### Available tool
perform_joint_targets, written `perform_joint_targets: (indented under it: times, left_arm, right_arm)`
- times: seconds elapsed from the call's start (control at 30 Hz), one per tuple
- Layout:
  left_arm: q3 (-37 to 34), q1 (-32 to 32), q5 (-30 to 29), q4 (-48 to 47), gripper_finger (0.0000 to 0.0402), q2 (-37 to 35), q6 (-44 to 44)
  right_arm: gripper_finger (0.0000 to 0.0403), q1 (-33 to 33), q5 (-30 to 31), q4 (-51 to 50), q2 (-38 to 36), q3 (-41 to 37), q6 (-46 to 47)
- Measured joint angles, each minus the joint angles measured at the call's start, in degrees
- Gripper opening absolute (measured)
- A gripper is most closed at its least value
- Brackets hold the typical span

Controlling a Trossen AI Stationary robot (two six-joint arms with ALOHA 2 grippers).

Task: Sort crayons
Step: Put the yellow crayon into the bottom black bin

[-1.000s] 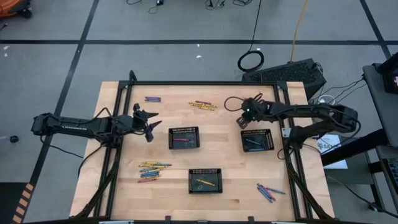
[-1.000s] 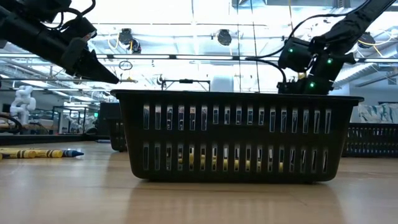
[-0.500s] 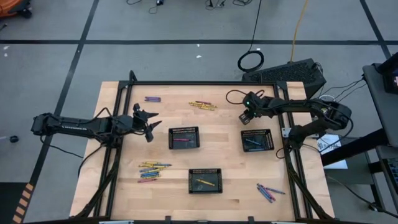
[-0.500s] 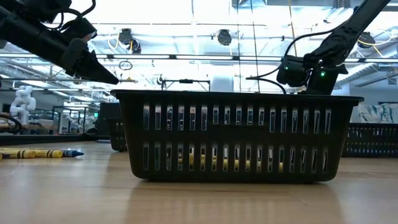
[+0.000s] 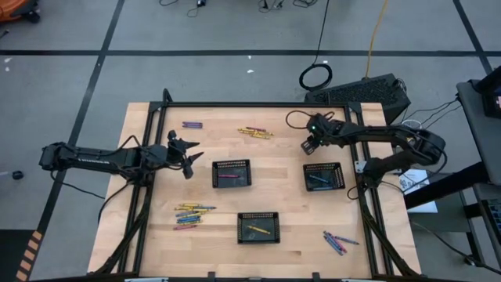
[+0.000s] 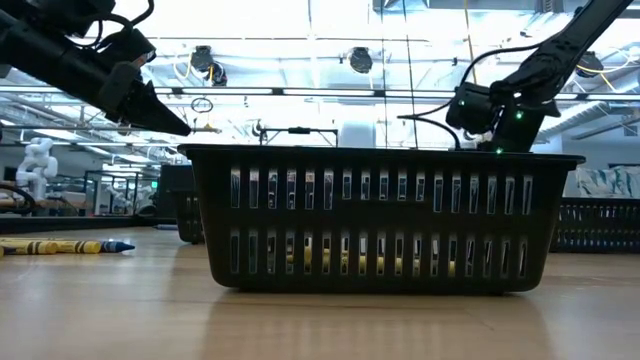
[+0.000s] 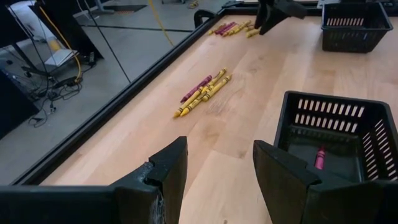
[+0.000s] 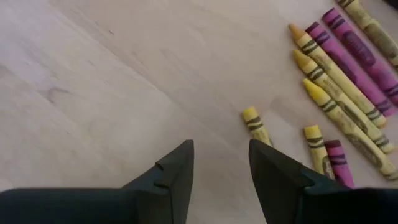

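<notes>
The middle tray [image 5: 232, 173], a black mesh one on the wooden table [image 5: 149, 227], serves as the landmark here. The left gripper [image 5: 190, 154] hangs in the air just to the left of it, above bare wood, its two dark fingers [image 7: 168, 171] spread apart with nothing between them; in the left wrist view that tray sits just past the fingertips with a single pink crayon [image 7: 320, 157] lying inside. The right gripper [image 5: 308, 149] is well to the right of the middle tray and a little toward the far edge, just beyond the right-hand tray [image 5: 324, 176]. Its fingers [image 8: 176, 168] also stand parted and empty, hovering over the bare tabletop and touching nothing; a row of yellow and pink crayons [image 8: 339, 78] lies on the wood ahead of it. From above, another cluster [image 5: 256, 132] sits beyond the middle tray toward the far edge. More crayons are scattered around: a small purple-blue pair [image 5: 192, 124] far-left of the middle tray, a mixed yellow and blue heap [image 5: 192, 215] near-left of it, and a few blue and pink ones [image 5: 337, 241] at the near-right corner. A third tray [image 5: 258, 227] just nearer than the middle one holds a yellow crayon [image 5: 257, 229]
</notes>
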Motion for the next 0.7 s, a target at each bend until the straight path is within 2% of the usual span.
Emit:
perform_joint_targets:
  times: [0.17,0.33,0.5,0.7]
  left_arm:
    - [-0.02,0.00,0.03,0.00,0.0182,0.00,0.01]
    - [-0.02,0.00,0.24,0.00,0.0182,0.02,-0.01]
    - [-0.02,0.00,0.27,0.00,0.0182,0.07,-0.01]
    - [-0.02,0.00,0.32,-0.02,0.0182,0.07,0.01]
  right_arm:
    - [0.0141,-0.86,3.30,-0.58,-0.73,0.00,-2.55]
    - [0.0141,-4.53,3.05,-0.61,0.51,-0.02,-4.41]
    - [0.0141,-7.58,-5.83,0.54,1.89,-0.02,-7.31]
    - [0.0141,-9.65,-5.97,0.72,3.08,0.00,-8.53]
